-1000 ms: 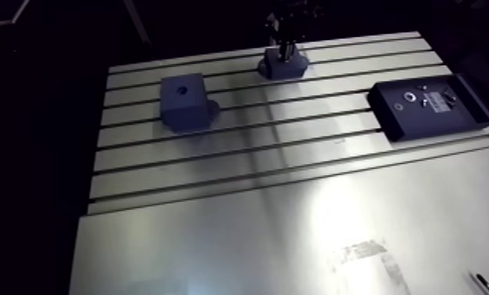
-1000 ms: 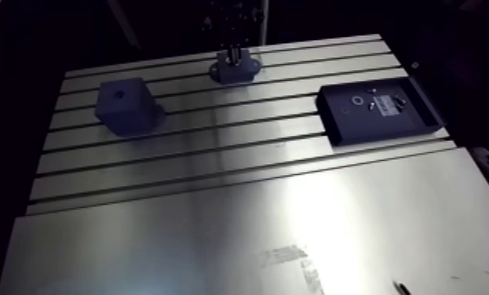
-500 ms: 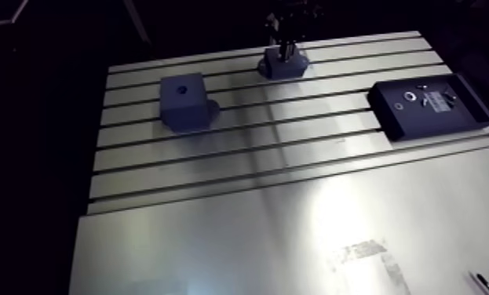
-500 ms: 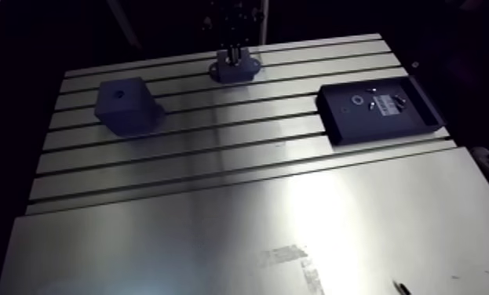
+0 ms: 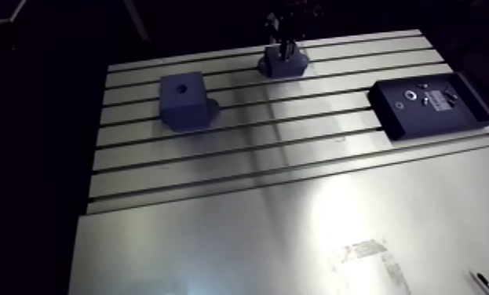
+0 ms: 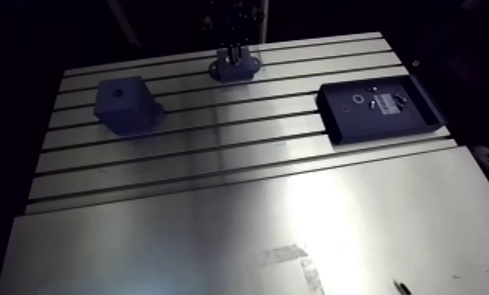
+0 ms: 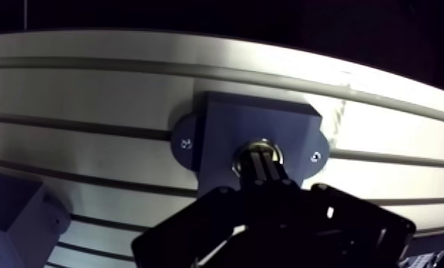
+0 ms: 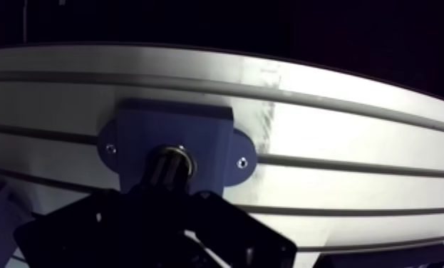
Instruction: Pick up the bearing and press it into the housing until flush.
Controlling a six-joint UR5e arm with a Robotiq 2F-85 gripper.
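Wrist straight down over the housing (image 7: 267,125), jaws pressed together, tips on the bearing (image 7: 242,151) in its bore.

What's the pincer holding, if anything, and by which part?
Cannot be told: the pincer is down at the bearing in the housing, too dark to show a grip.

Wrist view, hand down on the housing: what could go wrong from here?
1. The hand covers much of the bearing at the housing bore, so tilt cannot be judged; pressing a cocked bearing might jam it.
2. Lifting away could drag the bearing back out if it is not fully seated.
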